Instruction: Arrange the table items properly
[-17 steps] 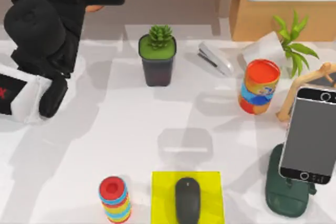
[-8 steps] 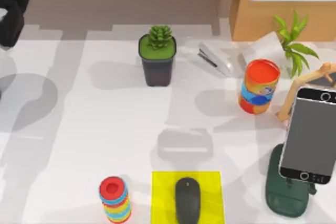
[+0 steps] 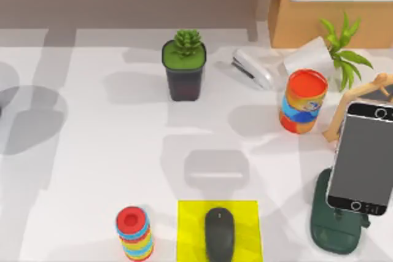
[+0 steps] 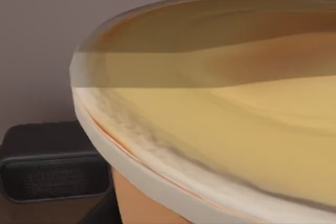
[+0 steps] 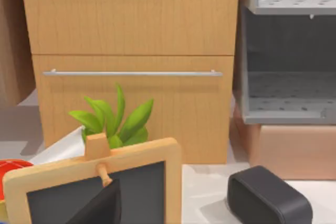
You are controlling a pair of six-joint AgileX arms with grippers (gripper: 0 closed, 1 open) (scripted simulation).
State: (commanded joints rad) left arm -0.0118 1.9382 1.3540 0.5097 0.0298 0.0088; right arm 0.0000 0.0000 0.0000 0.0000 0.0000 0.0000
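The tan drink cup (image 4: pixel 220 129) with its foamy top looms close in the left wrist view. My left gripper (image 4: pixel 157 205) is shut on it, and one black finger (image 4: pixel 52 174) lies against the cup's side. The dark grey mouse (image 3: pixel 219 233) rests on a yellow pad (image 3: pixel 189 225) at the front middle. The black smartphone (image 3: pixel 362 157) leans upright on a dark green stand (image 3: pixel 331 231) at the right. My right arm is parked off the top view's right, its camera facing a wooden cabinet (image 5: pixel 131 35).
A succulent in a black pot (image 3: pixel 184 65) stands at the back middle, with a stapler (image 3: pixel 252 69) and a red-topped can (image 3: pixel 302 101) to its right. A leafy plant (image 3: pixel 341 53) and a wooden frame (image 3: pixel 356 99) are far right. A ring stack (image 3: pixel 134 232) is front left.
My left arm, which stood at the top view's upper left a second ago, has gone out of that view at the upper left corner; only shadows remain on the table's left.
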